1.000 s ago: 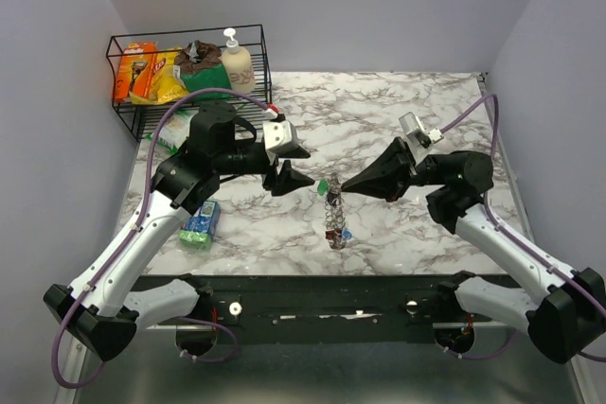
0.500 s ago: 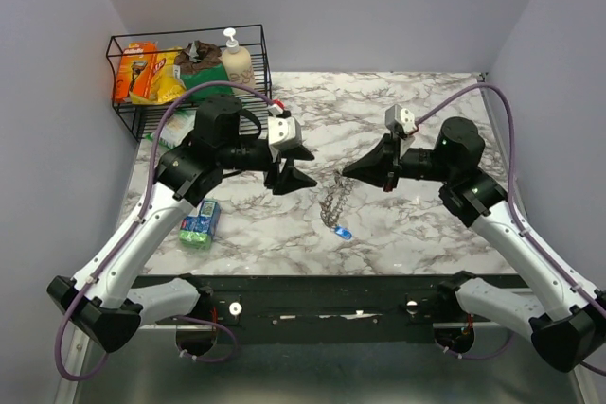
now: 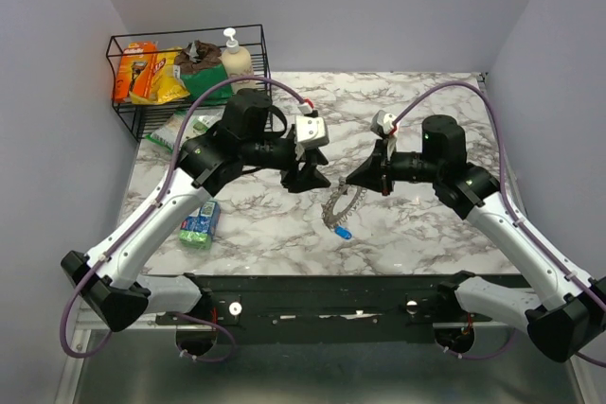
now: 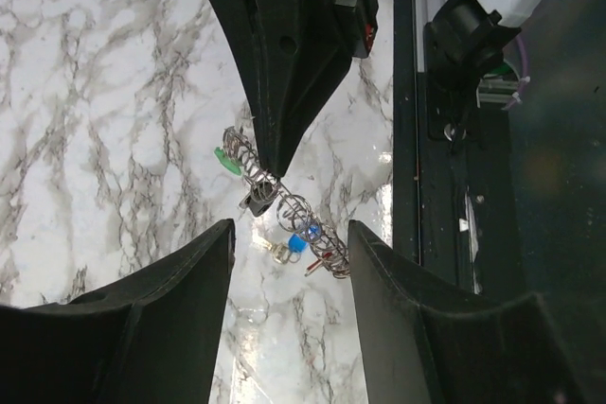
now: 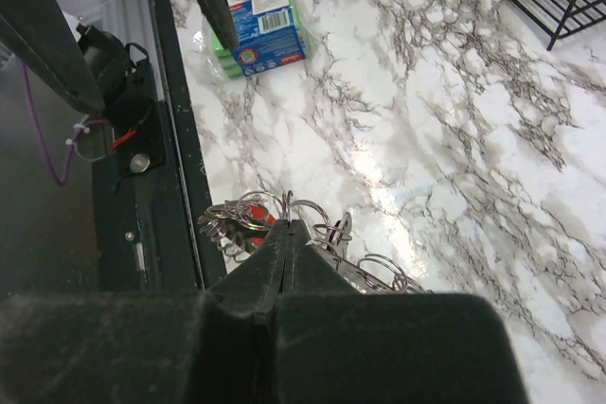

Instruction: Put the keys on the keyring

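Note:
The keyring (image 3: 338,206), a silvery coiled ring, hangs in an arc from my right gripper (image 3: 351,183), which is shut on its wire. In the right wrist view the shut gripper (image 5: 287,225) pinches a loop of the keyring (image 5: 225,226), with a red key (image 5: 261,216) beside it. The keys hang on it: blue (image 3: 343,232), green (image 4: 225,160), black (image 4: 257,199), red (image 4: 318,267). My left gripper (image 3: 316,180) stands open just left of the ring. From the left wrist view, the gripper (image 4: 291,226) frames the keyring (image 4: 284,207) without touching it.
A black wire basket (image 3: 123,111) at the back left holds a soap bottle (image 3: 236,59) and snack packs. A blue-green pack (image 3: 200,224) lies near the front left, a green bag (image 3: 178,135) by the basket. The dark front rail (image 3: 322,292) runs along the near edge.
The left gripper has moved right, closer to the ring, and its jaws have narrowed a little. The right arm has shifted, and the ring has swung from a straight hang into an arc.

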Robot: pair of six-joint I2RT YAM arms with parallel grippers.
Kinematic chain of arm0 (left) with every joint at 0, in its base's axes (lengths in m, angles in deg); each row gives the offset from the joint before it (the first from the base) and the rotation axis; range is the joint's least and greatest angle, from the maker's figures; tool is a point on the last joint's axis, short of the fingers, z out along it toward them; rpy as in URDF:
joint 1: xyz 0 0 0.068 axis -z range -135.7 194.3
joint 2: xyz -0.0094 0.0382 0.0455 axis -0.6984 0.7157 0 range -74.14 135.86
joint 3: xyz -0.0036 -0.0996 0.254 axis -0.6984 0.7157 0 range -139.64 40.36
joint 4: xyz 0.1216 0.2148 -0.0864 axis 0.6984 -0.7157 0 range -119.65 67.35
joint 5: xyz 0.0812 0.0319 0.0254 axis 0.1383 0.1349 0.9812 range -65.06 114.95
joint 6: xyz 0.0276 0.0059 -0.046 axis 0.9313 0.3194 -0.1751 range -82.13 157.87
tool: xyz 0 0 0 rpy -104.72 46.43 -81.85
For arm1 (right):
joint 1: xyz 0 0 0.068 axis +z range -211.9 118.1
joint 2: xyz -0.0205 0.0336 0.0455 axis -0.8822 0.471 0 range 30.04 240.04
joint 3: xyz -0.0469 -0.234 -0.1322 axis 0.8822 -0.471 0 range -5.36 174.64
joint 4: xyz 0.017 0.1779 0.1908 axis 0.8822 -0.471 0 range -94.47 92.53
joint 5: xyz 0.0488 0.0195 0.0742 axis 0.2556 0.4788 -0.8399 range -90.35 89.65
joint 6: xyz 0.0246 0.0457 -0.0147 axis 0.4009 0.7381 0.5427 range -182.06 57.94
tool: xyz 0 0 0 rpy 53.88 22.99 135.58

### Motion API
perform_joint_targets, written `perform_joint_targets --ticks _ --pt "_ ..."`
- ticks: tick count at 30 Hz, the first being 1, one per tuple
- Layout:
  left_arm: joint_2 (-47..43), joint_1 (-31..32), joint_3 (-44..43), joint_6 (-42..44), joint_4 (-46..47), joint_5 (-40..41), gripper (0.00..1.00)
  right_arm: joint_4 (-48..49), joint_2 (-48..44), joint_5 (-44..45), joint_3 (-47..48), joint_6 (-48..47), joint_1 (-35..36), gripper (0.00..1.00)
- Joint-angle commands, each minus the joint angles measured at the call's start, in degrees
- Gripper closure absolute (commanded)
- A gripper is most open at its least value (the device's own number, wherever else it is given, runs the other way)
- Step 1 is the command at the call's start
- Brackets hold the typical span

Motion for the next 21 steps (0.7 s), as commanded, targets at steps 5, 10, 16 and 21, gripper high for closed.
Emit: perform_joint_targets --ticks 5,10,16,21 --pt "2.3 2.5 1.5 -4.0 3.3 5.0 0.43 -2.5 -0.2 -1.0 1.2 -2.1 0.3 0.99" --pt "3.6 2.7 2.7 -6.0 7.2 3.7 0.45 -2.2 -0.5 -4.5 0.5 -2.7 0.3 0.99" --pt "6.2 2.8 1.7 -6.0 8.0 2.5 0.51 -1.1 -1.0 -8.2 -0.4 -3.1 0.6 0.99" --pt "8.0 3.1 0.4 -5.2 6.7 1.1 0.55 -0.4 -1.3 -9.3 -0.8 -3.2 0.7 0.99"
